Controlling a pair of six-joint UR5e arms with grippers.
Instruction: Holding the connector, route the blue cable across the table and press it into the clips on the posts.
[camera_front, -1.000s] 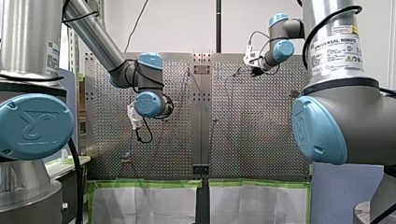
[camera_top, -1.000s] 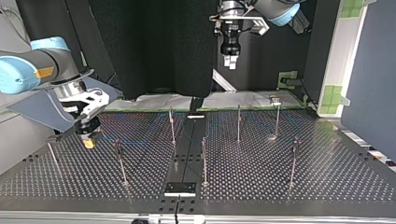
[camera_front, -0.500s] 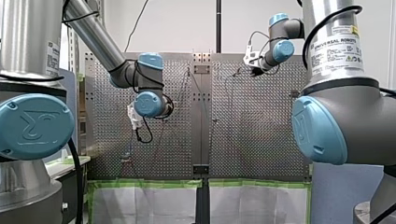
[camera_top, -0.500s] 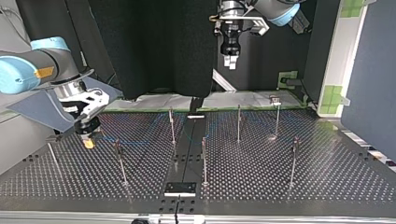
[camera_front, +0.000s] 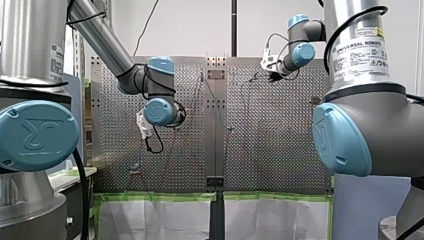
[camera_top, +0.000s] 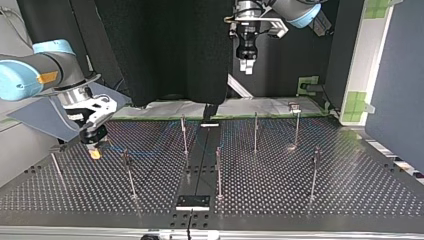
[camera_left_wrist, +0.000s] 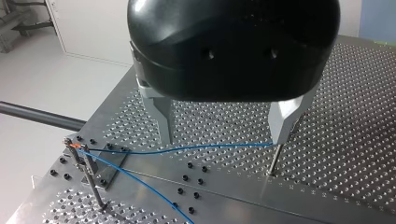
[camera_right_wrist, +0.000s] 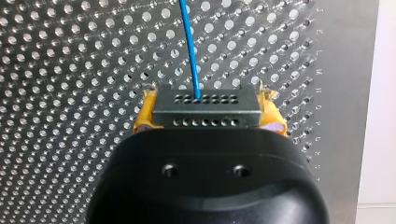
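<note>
The right arm's pincer (camera_right_wrist: 208, 108) clamps the grey perforated metal connector (camera_right_wrist: 205, 115) between yellow pads, over the perforated metal bench (camera_left_wrist: 355, 140). The thin blue cable (camera_right_wrist: 189, 46) is strung between slim metal posts (camera_left_wrist: 274, 161). The left arm's pincer (camera_left_wrist: 224, 137) hangs open above.

Behind my left claw's right finger (camera_left_wrist: 285, 119) — the post (camera_left_wrist: 274, 161) tip, hidden.
</note>
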